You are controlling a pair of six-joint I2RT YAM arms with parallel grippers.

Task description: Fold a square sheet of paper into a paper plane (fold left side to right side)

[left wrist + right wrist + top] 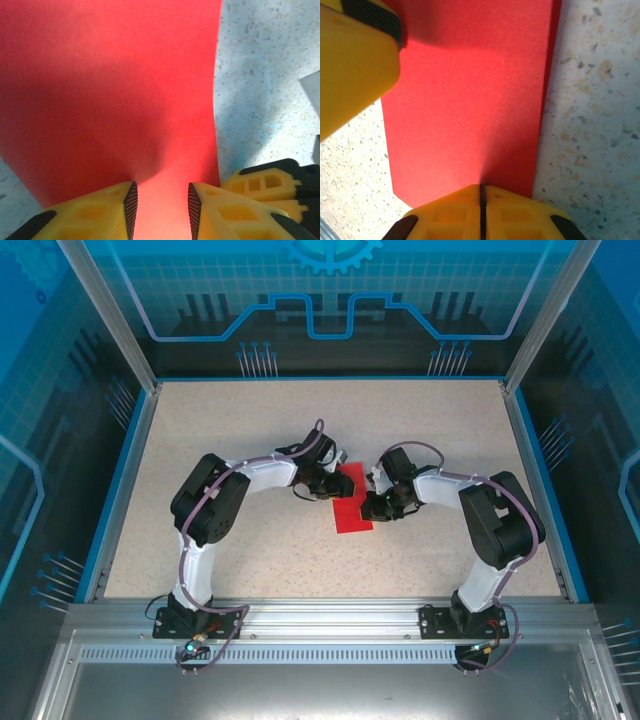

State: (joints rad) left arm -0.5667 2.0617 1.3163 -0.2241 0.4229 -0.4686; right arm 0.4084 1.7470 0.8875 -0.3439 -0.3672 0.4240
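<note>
Left: the left pincer is over the middle of the desk, its jaws parted with a clear gap and nothing gripped between them. Red paper lies directly beneath and ahead of the tips.

Centre: the sheet of paper lies on the desk between the two pincers. It appears as a narrow upright strip rather than a square. In the right wrist view a second, darker layer runs along its right edge, so the left-to-right fold is judged already laid over. In the left wrist view the surface bows and is shadowed, which suggests the crease is not yet pressed flat. No pointed plane shape is present, so all later folds remain to be done.

Right: the right pincer has its jaws closed together at the near edge of the sheet. Whether it nips the paper or only presses on it cannot be told. From above, both pincers cover the strip's side edges.
</note>
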